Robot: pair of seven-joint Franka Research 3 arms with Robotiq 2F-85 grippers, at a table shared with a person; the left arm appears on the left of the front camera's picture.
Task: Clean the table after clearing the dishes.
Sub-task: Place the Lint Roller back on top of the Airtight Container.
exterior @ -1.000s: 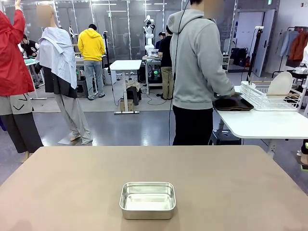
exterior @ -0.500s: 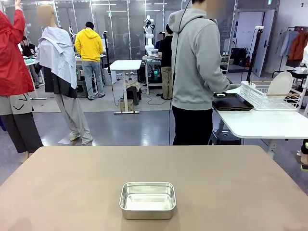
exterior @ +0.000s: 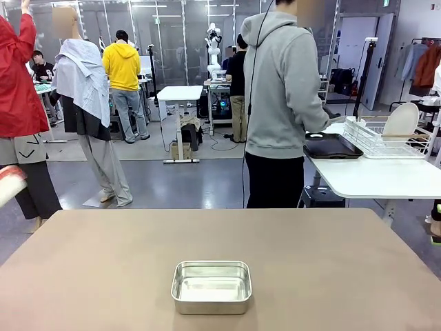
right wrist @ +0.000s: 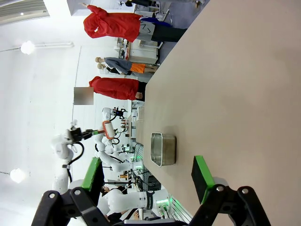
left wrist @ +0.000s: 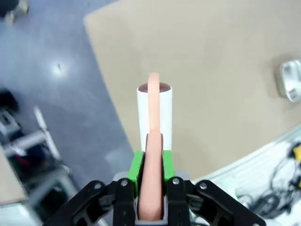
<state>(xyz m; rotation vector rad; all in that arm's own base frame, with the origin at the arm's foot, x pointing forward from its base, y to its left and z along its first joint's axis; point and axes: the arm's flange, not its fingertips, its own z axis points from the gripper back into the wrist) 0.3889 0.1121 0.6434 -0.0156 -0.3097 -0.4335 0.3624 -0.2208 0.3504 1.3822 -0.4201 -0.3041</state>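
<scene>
Holding a white roller with a peach handle [left wrist: 154, 141], the left gripper [left wrist: 151, 181] has its fingers clamped on that handle; in the left wrist view the tool hangs over the tabletop's edge, floor at left of frame. In the front view the roller's end just enters at the left edge [exterior: 8, 183]. Right gripper [right wrist: 146, 181] hovers with fingers wide apart, nothing between them. Tabletop [exterior: 310, 262] fills the lower half of the front view, with a steel pan [exterior: 211, 286] at lower centre. Dishes are already off: the person [exterior: 282, 103] stands at the white side table [exterior: 375, 178], upper right, by a dark tray [exterior: 334, 147] and rack [exterior: 386, 138]. Judged step: cleaning begins. Next move calls for lowering the roller onto the tabletop and working around the pan.
</scene>
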